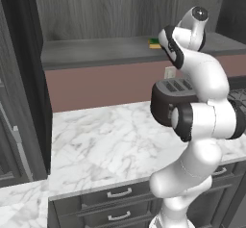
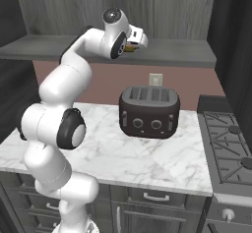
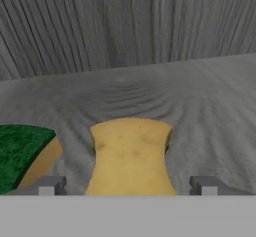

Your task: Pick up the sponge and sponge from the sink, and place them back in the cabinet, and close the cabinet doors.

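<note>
Hand view: gripper [image 3: 129,186] jaws wide, holding nothing, straddle golden-tan sponge [image 3: 130,156] on grey cabinet shelf [image 3: 210,111], beside green-topped sponge [image 3: 20,151]; risk: withdrawal could drag tan sponge w/ fingertip.

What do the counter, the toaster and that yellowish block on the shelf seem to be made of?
Counter: looks like polished white marble, going by its grey veining.
Toaster: dark, smooth, faintly glossy shell, perhaps metal or plastic; the look leaves it open.
Tan sponge: matte golden block with soft, slightly pinched sides, probably foam.
Shelf: flat grey with fine wood-like grain.
</note>
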Tool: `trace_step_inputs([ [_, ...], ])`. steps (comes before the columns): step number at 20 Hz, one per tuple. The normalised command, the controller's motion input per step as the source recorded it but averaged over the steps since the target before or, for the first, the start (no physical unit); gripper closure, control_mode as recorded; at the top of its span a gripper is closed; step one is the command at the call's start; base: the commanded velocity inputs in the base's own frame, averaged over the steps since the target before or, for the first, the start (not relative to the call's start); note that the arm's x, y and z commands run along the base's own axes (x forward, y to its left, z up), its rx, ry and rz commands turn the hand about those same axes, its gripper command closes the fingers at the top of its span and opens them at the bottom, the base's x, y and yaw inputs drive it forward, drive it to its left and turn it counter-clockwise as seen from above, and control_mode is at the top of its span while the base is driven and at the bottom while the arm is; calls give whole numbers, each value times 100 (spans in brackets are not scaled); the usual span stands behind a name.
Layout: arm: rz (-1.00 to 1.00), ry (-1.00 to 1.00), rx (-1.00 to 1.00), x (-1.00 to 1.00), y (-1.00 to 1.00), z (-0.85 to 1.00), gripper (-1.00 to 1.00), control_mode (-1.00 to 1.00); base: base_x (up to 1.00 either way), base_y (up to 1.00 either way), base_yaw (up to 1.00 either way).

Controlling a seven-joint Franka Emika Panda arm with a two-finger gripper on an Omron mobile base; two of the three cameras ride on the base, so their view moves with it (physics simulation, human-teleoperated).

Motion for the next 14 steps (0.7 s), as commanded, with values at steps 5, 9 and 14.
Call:
trace_step_inputs([
  [5,0,0,0,-11,0,-17,-100,-100,0,0,0],
  [9,0,-1,0,-46,0,0,-100,-100,0,0,0],
  [14,0,0,0,-53,0,0,-100,-100,0,0,0],
])
